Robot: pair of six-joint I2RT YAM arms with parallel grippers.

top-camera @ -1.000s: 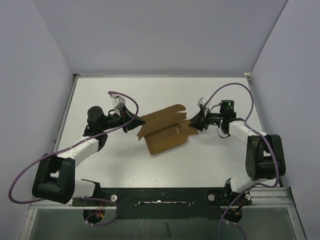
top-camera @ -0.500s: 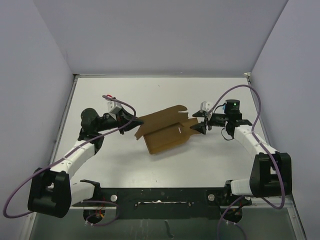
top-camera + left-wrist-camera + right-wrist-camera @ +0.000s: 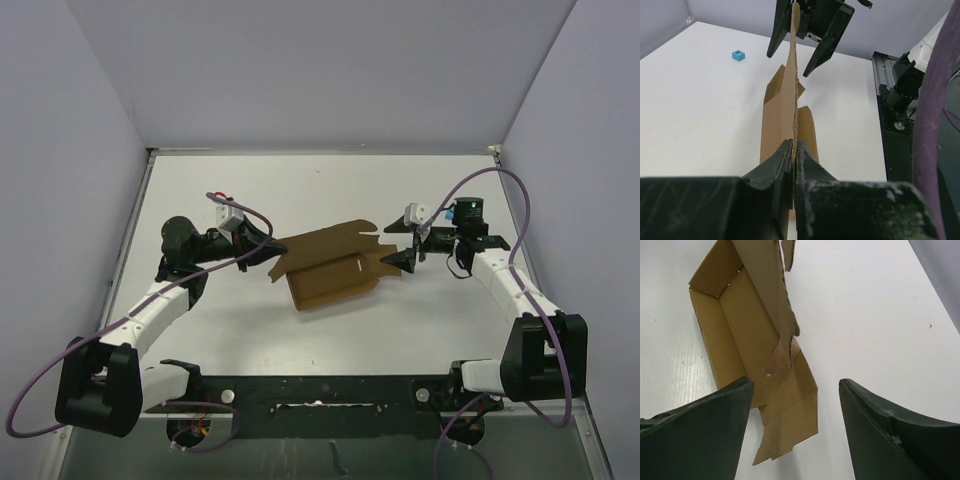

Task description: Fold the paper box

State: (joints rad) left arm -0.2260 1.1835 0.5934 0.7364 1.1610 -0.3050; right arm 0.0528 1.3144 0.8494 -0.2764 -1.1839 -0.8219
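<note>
The paper box [image 3: 330, 268] is brown cardboard, partly formed, held in the air above the white table with its flaps spread. My left gripper [image 3: 276, 249] is shut on the box's left flap; in the left wrist view the cardboard [image 3: 786, 110] runs edge-on out of the closed left gripper [image 3: 794, 150]. My right gripper [image 3: 396, 246] stands open just off the box's right end. The right wrist view looks between the spread right gripper [image 3: 795, 384] fingers at the box [image 3: 735, 335], whose end flap lies loose there, touching neither finger.
A tiny blue cube [image 3: 738, 55] sits on the table beyond the box in the left wrist view. A black rail [image 3: 320, 392] runs along the near edge between the arm bases. Grey walls close in the table on three sides.
The right gripper has opened, let go of the box's right flap and drawn back slightly to the right. The left gripper keeps its hold, and the box has shifted a little.
</note>
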